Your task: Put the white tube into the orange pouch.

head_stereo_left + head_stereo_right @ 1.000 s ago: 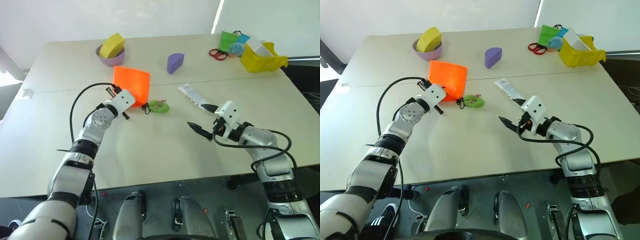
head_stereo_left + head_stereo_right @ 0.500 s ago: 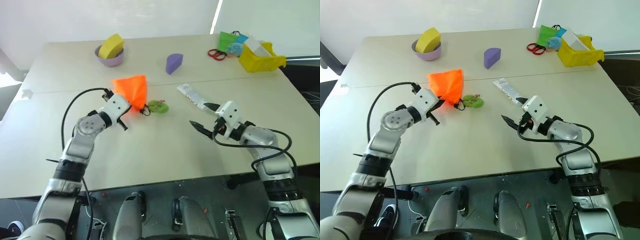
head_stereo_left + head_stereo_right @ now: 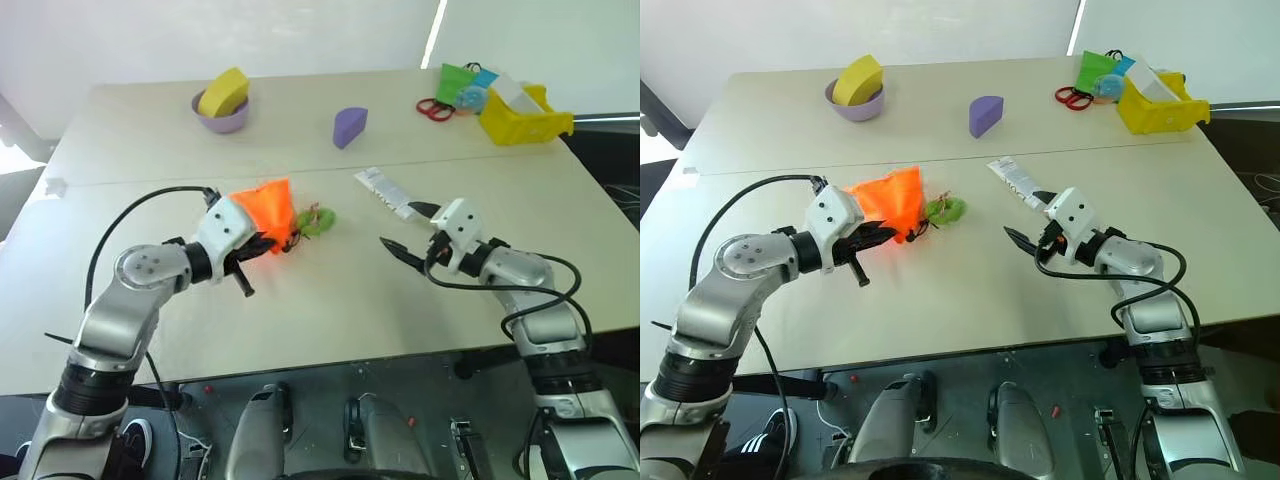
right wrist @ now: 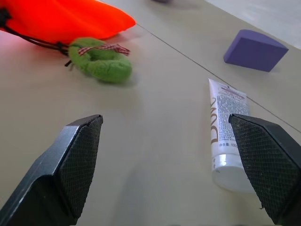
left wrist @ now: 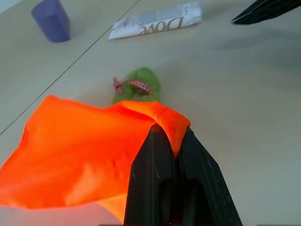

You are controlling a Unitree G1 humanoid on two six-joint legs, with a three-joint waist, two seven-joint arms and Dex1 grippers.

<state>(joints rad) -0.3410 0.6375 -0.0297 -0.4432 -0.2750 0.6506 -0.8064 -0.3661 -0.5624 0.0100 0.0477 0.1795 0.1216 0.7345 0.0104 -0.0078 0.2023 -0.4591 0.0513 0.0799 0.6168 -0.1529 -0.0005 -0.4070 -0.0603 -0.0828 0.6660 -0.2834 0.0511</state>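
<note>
The left gripper has its two black fingers pressed together on a fold of the orange pouch, pinching the fabric near its edge. In the head views that gripper sits left of centre, pointing toward the right of the frame and slightly down, with the forearm bent back toward the lower left and a black cable arching above the wrist. The pouch hangs bunched from the fingers, its lower part touching the table; its dark cord runs to a green ring lying just to the right.

The right gripper stands with its fingers spread wide and nothing between them, right of centre, pointing toward the left of the frame and nearly level; its forearm angles back toward the lower right. The white tube lies flat on the table just beyond the upper finger, its cap end nearest that finger, well apart from the pouch.
</note>
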